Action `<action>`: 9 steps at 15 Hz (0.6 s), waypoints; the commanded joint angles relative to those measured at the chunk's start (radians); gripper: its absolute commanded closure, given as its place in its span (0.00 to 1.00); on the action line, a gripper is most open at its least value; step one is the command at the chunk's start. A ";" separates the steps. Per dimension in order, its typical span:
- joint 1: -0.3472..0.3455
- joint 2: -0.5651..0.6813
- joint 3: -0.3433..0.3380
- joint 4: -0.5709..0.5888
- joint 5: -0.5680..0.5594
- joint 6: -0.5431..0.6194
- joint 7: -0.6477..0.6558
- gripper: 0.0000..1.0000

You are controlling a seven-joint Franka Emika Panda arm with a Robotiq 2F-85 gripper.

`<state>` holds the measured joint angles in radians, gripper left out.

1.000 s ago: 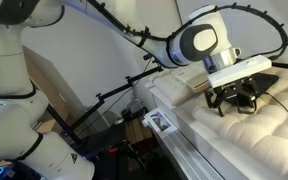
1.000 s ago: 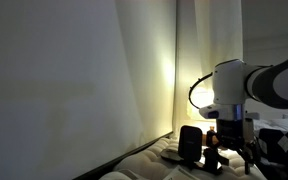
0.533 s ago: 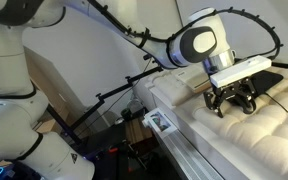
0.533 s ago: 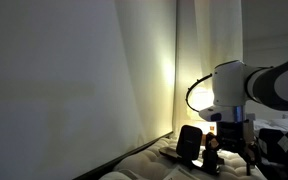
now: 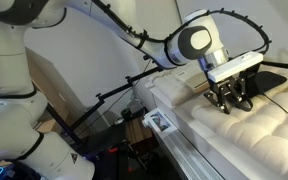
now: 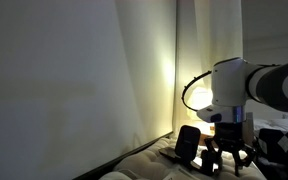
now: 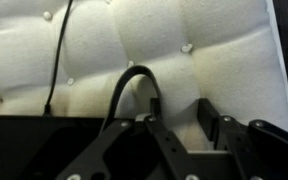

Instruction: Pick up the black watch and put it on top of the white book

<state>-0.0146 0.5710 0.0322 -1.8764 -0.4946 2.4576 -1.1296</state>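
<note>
In the wrist view a black watch strap (image 7: 132,76) arches up from the white tufted mattress (image 7: 214,50). Its right end meets my left finger (image 7: 155,106). My gripper (image 7: 180,108) is down on the mattress with its jaws half closed. Bare mattress shows in the gap between the fingers, and the strap lies at the left finger rather than inside that gap. In both exterior views the gripper (image 5: 232,102) (image 6: 225,163) points down onto the bed, and in the first the watch strap shows beside the fingers. The white book lies on the mattress behind and to the left of the gripper in the first exterior view.
A black cable (image 7: 57,55) runs down the mattress left of the strap. A black upright block (image 6: 189,143) stands on the bed close to the gripper. A dark flat object (image 5: 284,77) lies behind the gripper. A black stand (image 5: 109,100) and a cardboard box (image 5: 46,80) stand beside the bed.
The jaws have narrowed from fully wide to about half. The gripper has turned a little at the wrist and stayed low on the mattress.
</note>
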 commanded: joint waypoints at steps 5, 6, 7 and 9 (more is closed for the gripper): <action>0.112 0.012 -0.053 0.015 -0.168 -0.019 0.122 1.00; 0.115 0.012 -0.052 0.015 -0.190 -0.019 0.136 1.00; 0.121 0.010 -0.053 0.015 -0.215 -0.027 0.151 0.99; 0.119 -0.008 -0.046 0.003 -0.252 -0.025 0.166 0.99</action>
<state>0.0851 0.5734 -0.0118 -1.8764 -0.6921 2.4491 -1.0054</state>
